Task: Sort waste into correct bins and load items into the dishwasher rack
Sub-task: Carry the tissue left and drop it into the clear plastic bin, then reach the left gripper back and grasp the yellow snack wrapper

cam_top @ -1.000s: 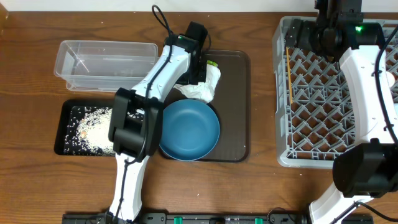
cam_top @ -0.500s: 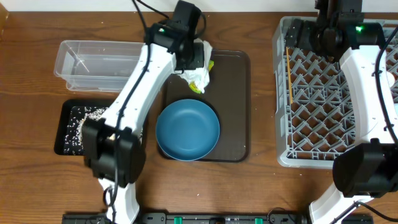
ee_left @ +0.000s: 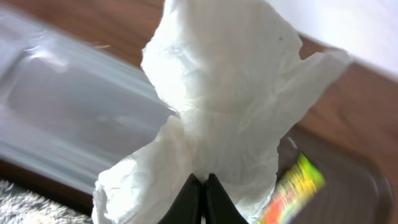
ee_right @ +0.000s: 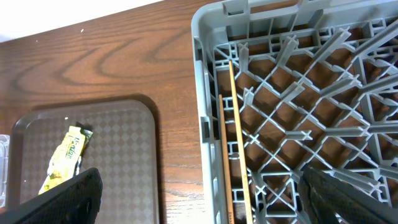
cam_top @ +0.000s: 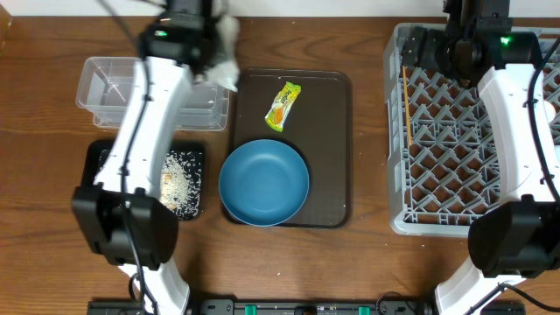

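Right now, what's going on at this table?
The left gripper is shut on a crumpled white napkin, holding it up by the end of the clear container nearest the brown tray. A green-yellow wrapper and a blue bowl lie on that tray; rice sits in the black tray. The right gripper hangs open over the grey rack, where chopsticks lie.

On the serving tray, a wrapper is laid at the rear and a large bowl is set at the front. To its left, a clear container is placed at the rear and a shallow tray strewn with rice at the front. A napkin is held above its rear left corner. To its right a rack is stood, with chopsticks inside along the nearer wall.
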Robot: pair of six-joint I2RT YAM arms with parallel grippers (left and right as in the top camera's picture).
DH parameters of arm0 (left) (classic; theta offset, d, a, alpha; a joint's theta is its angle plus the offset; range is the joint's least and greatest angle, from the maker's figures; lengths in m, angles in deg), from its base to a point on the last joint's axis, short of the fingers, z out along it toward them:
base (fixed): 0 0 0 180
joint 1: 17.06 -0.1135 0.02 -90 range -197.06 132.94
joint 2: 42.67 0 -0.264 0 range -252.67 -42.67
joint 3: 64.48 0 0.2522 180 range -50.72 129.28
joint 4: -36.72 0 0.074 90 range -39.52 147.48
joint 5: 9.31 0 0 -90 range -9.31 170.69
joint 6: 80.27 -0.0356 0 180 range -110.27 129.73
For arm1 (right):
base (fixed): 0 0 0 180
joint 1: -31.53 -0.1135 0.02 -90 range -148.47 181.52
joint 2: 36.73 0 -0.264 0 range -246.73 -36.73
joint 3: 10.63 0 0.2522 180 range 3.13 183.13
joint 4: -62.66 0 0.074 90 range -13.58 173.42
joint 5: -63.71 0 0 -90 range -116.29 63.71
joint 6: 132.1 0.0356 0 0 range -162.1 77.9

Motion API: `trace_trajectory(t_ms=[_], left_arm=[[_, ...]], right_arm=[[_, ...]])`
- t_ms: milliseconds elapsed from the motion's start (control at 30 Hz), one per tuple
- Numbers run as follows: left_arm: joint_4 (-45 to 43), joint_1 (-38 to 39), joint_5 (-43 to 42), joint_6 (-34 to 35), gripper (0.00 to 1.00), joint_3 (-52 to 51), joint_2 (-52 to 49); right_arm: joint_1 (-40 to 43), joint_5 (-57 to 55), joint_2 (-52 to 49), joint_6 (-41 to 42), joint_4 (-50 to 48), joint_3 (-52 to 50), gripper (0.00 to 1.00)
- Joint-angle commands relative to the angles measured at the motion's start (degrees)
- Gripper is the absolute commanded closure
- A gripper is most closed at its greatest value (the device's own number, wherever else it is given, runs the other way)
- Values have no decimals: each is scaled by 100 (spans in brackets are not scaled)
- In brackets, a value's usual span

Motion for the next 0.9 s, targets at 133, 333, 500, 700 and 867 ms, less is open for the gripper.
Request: trace_trajectory(t_ms=[133,333,500,700,867], left_arm=[[9,-940,256,2371,94,4,-361],[13,-1222,-92,3158,94,0,-715],[76,-1239,-249,3327,92,0,-800],[146,-1231,-356,3322,50,0,-800],[199,-1231,-879,2841,30,0,-791]], right_arm=[[-85,7,155,66,11,-2,1],[-85,7,155,66,11,-2,1],[-85,7,155,66,11,-2,1],[-85,7,155,66,11,-2,1],[-85,7,155,66,11,-2,1]])
